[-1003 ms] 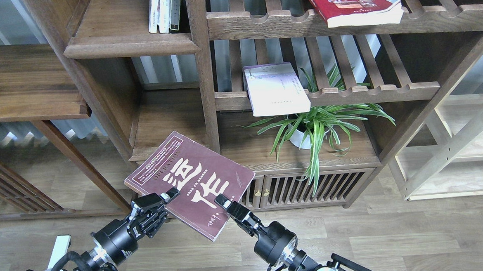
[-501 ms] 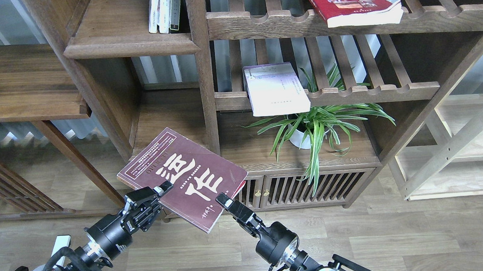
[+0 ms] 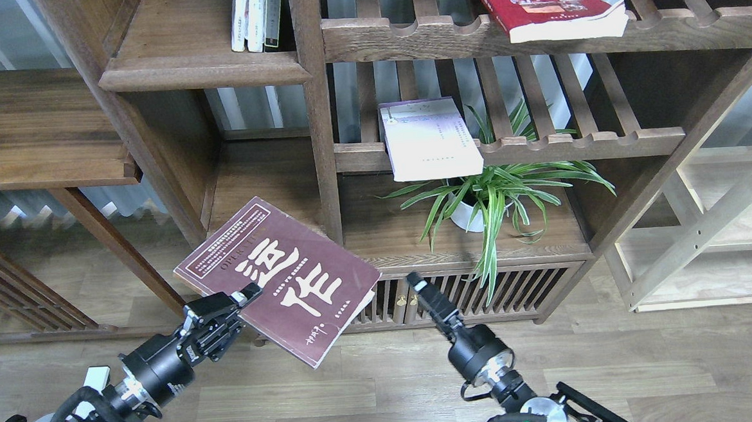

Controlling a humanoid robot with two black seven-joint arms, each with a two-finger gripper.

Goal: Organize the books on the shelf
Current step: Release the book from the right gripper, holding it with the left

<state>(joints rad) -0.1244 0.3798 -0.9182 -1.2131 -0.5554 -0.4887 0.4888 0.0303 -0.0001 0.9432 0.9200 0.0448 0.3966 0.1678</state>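
The left claw (image 3: 242,299) pinches the near-left edge of the maroon book (image 3: 276,277), which hangs in the air, cover up and tilted, in front of the lower part of the bookcase. Gripping at one edge leaves the rest of the cover free, so the book can be swung upright and slid in spine-out; it also means the far corner sags a little, as the drooping lower right corner suggests. The right claw (image 3: 422,288) stands apart from the book, to its right, in front of the small slatted cabinet doors (image 3: 457,293); it holds nothing, and from this end-on angle I cannot tell how far its fingers are spread. It looks placed to stay clear of the book's swing while remaining near enough to steady it.

The target, judging by the task, is the dark wooden shelf (image 3: 204,69) at upper left, where a few slim books (image 3: 256,18) already stand upright against the right post, leaving room to their left. Two more books wait lying flat on the slatted racks: the red book (image 3: 542,0) on the top rack and the pale book (image 3: 429,139) on the rack below, overhanging its front rail just above the potted plant (image 3: 494,195). The next move probably calls for lifting and turning the maroon book upright.
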